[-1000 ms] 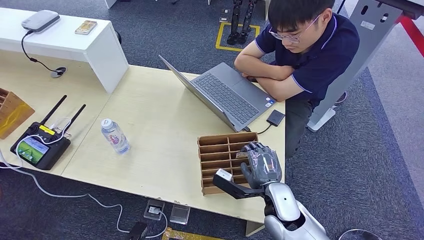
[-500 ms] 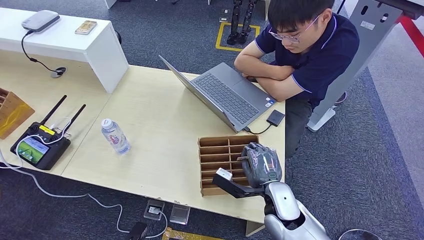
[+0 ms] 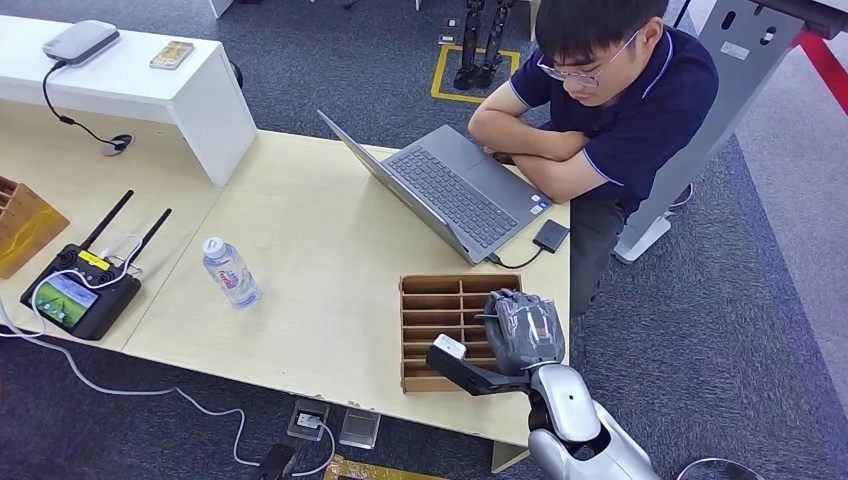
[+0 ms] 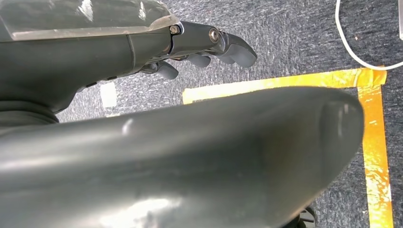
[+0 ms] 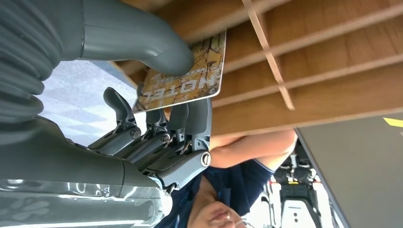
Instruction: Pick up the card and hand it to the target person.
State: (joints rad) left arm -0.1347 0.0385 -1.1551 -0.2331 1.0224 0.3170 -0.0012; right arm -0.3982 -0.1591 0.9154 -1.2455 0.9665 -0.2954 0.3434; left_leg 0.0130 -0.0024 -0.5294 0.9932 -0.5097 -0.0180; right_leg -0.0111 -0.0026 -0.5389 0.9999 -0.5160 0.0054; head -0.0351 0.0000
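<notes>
A yellow-brown card [image 5: 187, 76] printed "HOTEL" sits pinched between the thumb [image 5: 138, 35] and the dark fingers of my right hand [image 5: 157, 123], just in front of the slots of a wooden rack [image 5: 332, 76]. From the head view, that right hand [image 3: 522, 330] hovers over the right side of the rack [image 3: 435, 300] near the desk's front edge. The person [image 3: 620, 110] sits across the desk corner with arms folded. My left hand [image 4: 204, 45] hangs over the floor, holding nothing, fingers loosely apart.
An open laptop [image 3: 450, 190] lies between the rack and the person, with a small black adapter [image 3: 551, 236] beside it. A water bottle [image 3: 230, 272] stands to the left, a black controller [image 3: 75, 290] farther left. A white shelf [image 3: 150, 85] is at the back left.
My right hand has drawn a little back toward me over the rack, its fingers curling in. The rack has shifted slightly with it. The person has not moved.
</notes>
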